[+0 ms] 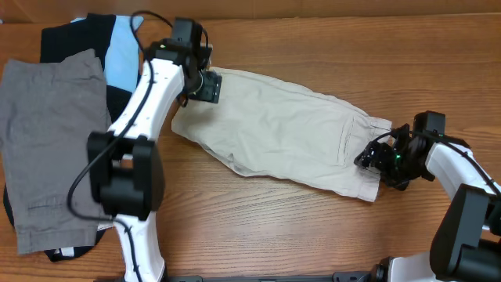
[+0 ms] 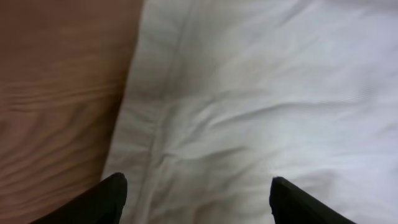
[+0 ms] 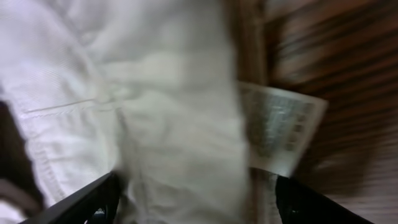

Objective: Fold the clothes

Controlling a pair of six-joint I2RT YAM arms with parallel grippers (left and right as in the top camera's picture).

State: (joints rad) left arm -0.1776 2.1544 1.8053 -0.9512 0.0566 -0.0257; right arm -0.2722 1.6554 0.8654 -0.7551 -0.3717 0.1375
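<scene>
Left gripper (image 1: 207, 86) and right gripper (image 1: 371, 159), jaws apart at opposite ends of the shorts (image 1: 282, 129); each should pinch its edge squarely.

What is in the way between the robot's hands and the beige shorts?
Nothing I can see. The left gripper sits open over one end of the beige shorts, the right gripper open over the other. The grey shorts lie off to the side.
</scene>
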